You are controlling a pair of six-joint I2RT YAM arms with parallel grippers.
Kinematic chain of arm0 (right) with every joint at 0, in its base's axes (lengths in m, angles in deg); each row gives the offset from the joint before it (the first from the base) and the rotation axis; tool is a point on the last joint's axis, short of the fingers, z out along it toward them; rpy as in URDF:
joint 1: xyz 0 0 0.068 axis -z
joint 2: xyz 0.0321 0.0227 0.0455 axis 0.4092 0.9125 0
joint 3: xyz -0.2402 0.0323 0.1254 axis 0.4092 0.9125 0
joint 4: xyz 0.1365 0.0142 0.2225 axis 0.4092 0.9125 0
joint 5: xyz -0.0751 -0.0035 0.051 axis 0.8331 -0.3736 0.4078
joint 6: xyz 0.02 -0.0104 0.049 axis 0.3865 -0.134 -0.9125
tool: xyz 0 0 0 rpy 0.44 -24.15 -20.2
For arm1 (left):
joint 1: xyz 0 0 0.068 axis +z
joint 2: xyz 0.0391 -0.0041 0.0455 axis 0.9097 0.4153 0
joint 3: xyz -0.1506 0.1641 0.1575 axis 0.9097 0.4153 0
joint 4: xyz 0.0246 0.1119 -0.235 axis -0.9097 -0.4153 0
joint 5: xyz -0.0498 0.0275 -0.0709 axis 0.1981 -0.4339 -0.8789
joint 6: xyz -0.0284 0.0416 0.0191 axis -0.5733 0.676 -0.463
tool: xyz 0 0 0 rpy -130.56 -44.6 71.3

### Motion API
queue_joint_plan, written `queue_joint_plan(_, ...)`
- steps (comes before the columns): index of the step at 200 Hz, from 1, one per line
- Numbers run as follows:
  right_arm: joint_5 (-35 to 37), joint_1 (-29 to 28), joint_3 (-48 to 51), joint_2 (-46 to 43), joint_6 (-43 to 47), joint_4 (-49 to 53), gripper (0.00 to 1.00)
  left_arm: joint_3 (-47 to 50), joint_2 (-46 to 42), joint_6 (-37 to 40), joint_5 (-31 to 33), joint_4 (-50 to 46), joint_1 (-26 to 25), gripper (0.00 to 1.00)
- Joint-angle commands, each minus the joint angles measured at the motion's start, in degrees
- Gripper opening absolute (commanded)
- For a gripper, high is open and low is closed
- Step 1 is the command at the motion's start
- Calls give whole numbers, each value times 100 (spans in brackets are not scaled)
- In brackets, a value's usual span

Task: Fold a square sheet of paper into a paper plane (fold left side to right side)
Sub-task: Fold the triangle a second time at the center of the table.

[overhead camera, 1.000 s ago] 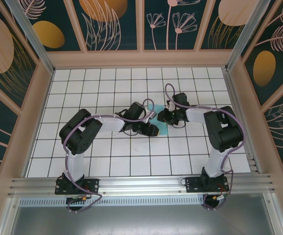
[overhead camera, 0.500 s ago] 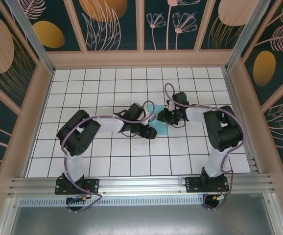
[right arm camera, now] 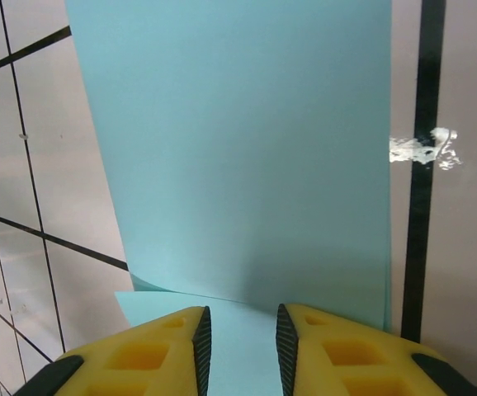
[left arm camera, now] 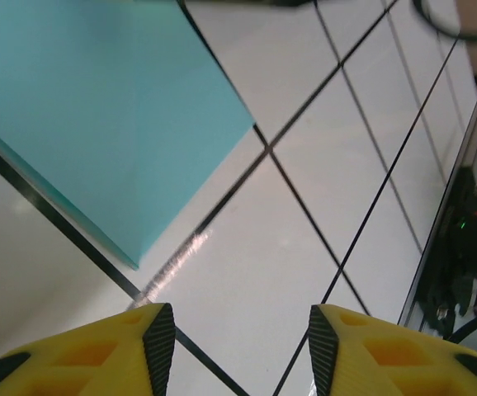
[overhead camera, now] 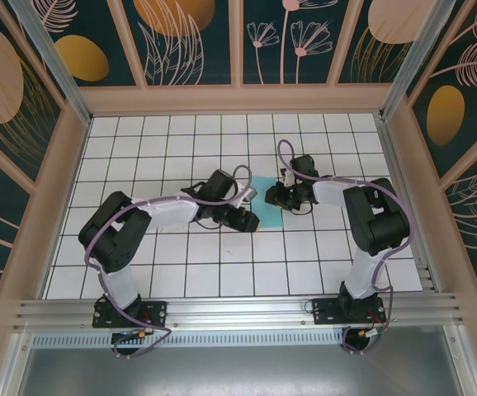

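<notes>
**Left gripper** (overhead camera: 244, 219): it sits low over the table (overhead camera: 172, 148), a little left of centre. In the left wrist view the gripper (left arm camera: 234, 330) has its jaws parted with only bare tile between them. It is released and holds nothing.

**Paper** (overhead camera: 262, 186): it lies flat on the table between the two grippers, at mid depth. Its long axis appears to run near to far with a slight tilt. From the left gripper, the paper (left arm camera: 98, 107) lies to the right and slightly farther away. Its closest corner is just beside the left finger (left arm camera: 98, 355) but does not touch it. In the right wrist view, a second layer of paper (right arm camera: 238, 165) shows under the upper one at the edge closest to the fingers. The sheet is probably partly folded.

**Right gripper** (overhead camera: 273, 196): it reaches in from the right and rests over the paper's right part. Its jaws (right arm camera: 238, 330) stand narrowly apart, with turquoise visible in the gap. Whether they pinch the sheet or only hover over it cannot be told.

**Controlling relation:** the right gripper is the nearer one and is already on the paper. The left gripper is clear of it on the left side. A left-to-right fold probably calls for the left gripper to move right and pick up the left edge. The right gripper would anchor the opposite side.
</notes>
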Motion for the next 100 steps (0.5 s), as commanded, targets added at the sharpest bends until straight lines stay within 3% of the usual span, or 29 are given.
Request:
queue_joint_plan(1, 45, 1, 98, -375, -10, -199, 32, 49, -201, -474, -26, 432, 377, 50)
queue_joint_plan(40, 348, 77, 140, -1020, 100, -108, 44, -16, 3, -850, 231, 758, 499, 56)
queue_joint_plan(100, 628, 335, 644, -1713, 246, 52, 50, -443, 650, -1142, -71, 1158, 504, 57)
